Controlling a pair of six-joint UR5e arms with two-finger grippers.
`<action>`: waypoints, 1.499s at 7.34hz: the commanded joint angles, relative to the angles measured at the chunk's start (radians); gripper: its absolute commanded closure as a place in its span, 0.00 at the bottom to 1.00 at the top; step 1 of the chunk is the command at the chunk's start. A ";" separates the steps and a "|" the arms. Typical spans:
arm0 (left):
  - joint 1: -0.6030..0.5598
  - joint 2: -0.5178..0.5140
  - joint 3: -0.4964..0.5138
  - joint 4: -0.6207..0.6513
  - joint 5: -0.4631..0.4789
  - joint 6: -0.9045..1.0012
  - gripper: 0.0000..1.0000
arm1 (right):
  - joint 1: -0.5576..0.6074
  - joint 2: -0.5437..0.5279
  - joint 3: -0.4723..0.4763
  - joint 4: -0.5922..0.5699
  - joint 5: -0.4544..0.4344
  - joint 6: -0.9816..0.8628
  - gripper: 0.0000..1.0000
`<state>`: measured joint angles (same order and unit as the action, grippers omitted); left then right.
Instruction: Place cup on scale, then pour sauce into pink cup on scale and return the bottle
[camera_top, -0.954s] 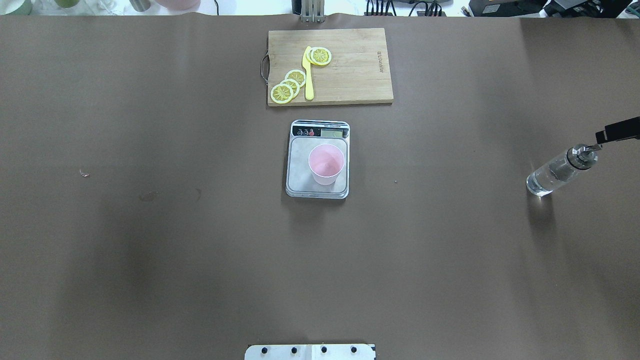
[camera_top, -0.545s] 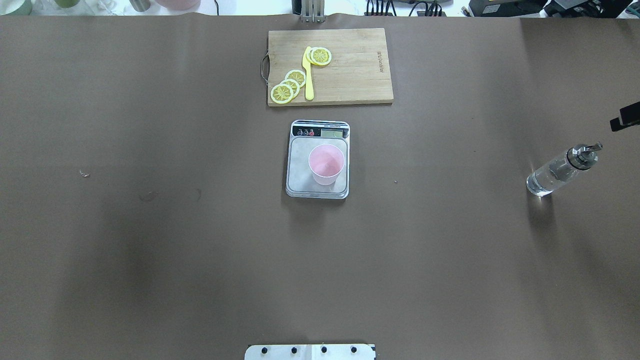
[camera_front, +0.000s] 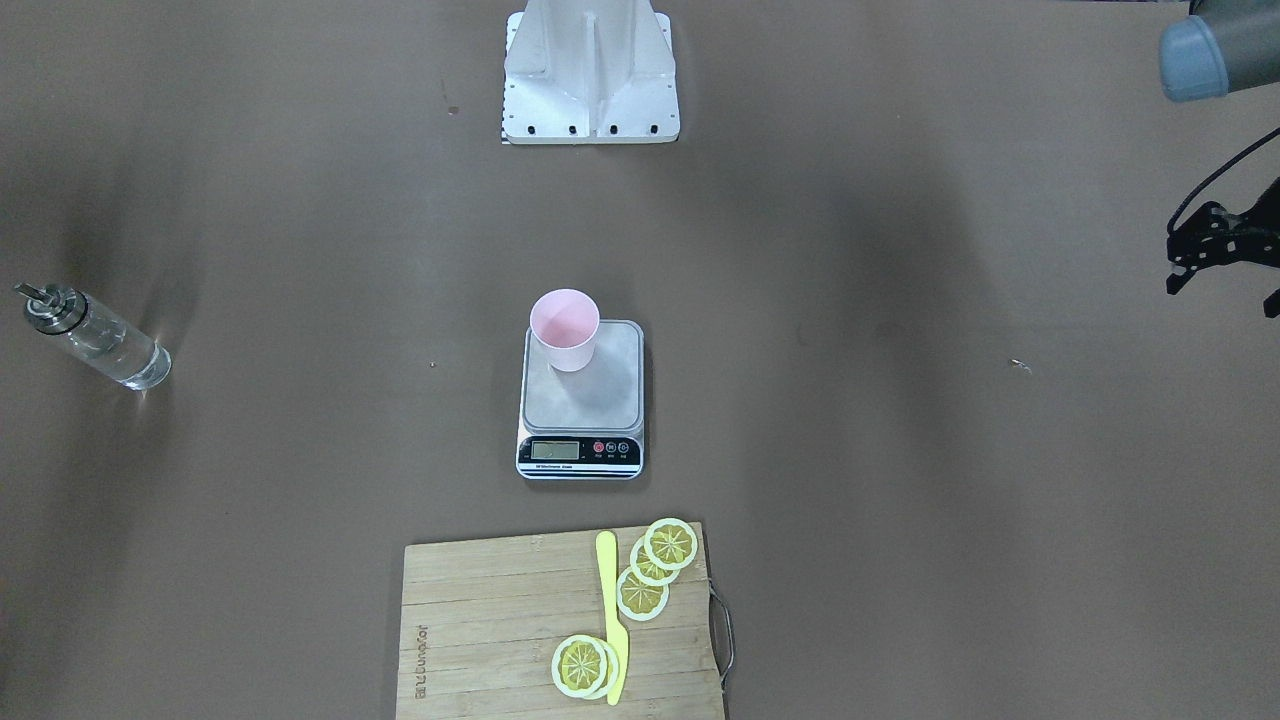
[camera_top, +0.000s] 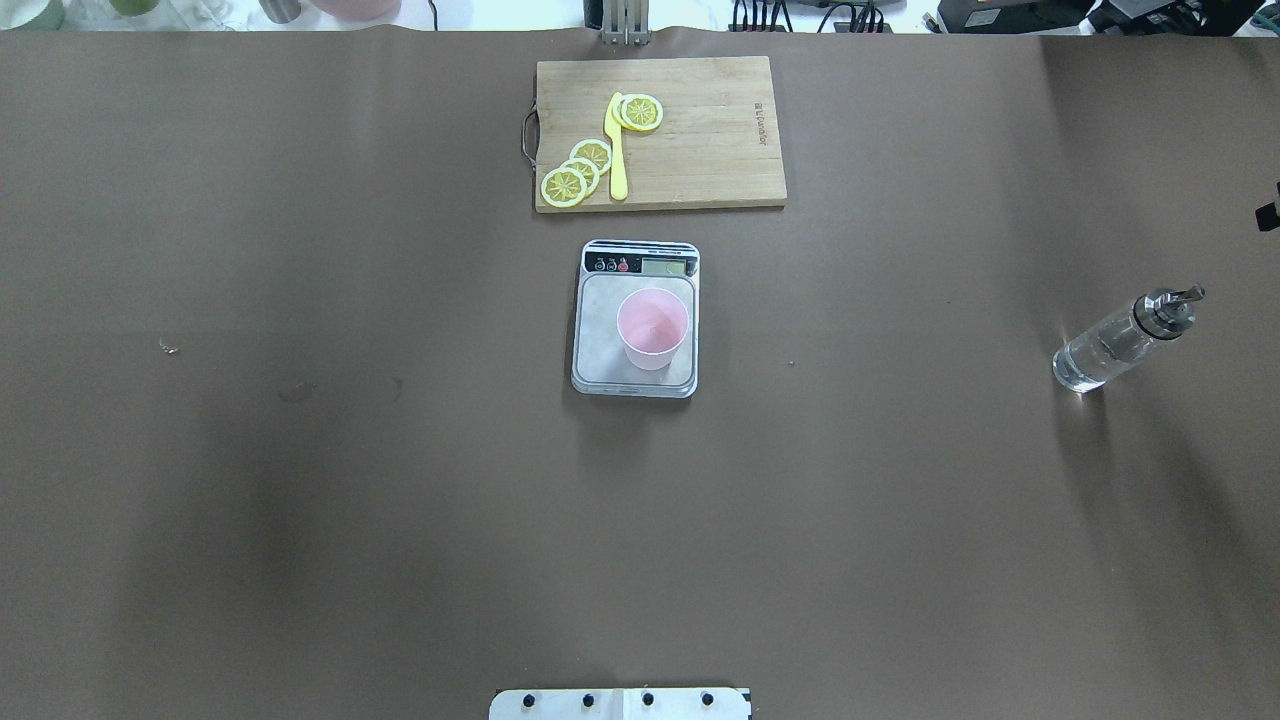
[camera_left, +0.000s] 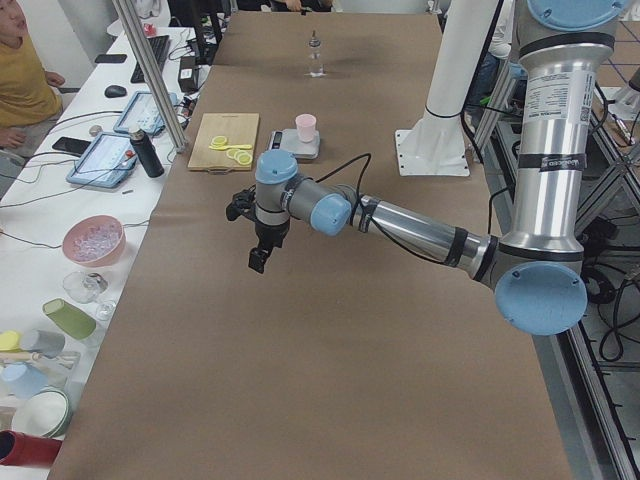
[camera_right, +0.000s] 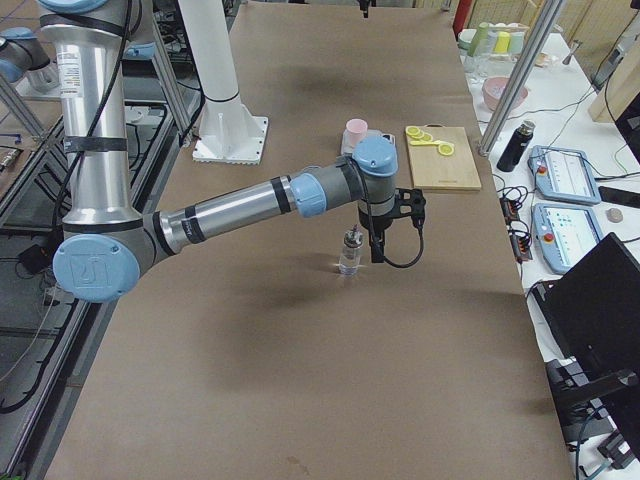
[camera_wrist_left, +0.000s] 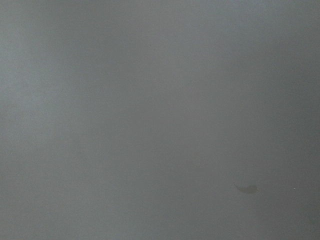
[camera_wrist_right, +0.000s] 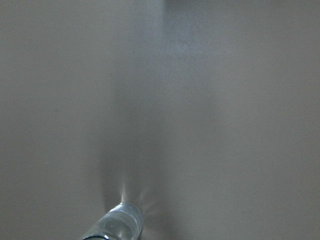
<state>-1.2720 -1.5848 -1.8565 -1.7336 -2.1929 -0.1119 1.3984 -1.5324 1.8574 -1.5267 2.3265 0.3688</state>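
The right gripper (camera_right: 377, 252) hangs pointing down with nothing in its jaws; they are wide open. Just beside it the bottle (camera_top: 1120, 342) stands upright and free, with clear sauce (camera_top: 1085, 365) inside. The left gripper (camera_left: 257, 262) hovers over the table (camera_top: 300, 500), its jaws likewise wide open. Between the two, well apart from both, the cup (camera_top: 652, 328) sits on the scale (camera_top: 598, 352).

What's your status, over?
Left pincer over bare brown table; right pincer beside slim clear glass bottle, not touching; jaws wide open. Bottle upright. Small pale pink plastic cup on flat grey steel scale. Nothing in the way.
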 joint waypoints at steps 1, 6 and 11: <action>-0.025 0.000 0.034 -0.003 -0.013 0.008 0.03 | 0.028 0.064 -0.110 0.008 -0.010 -0.025 0.00; -0.110 -0.009 0.155 0.011 -0.074 0.127 0.02 | 0.099 0.048 -0.184 0.005 -0.009 -0.169 0.00; -0.122 0.000 0.165 0.013 -0.097 0.067 0.02 | 0.099 0.055 -0.265 0.005 -0.003 -0.172 0.00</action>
<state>-1.3861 -1.5855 -1.6927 -1.7220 -2.2764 -0.0425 1.4970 -1.4784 1.5987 -1.5212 2.3197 0.1968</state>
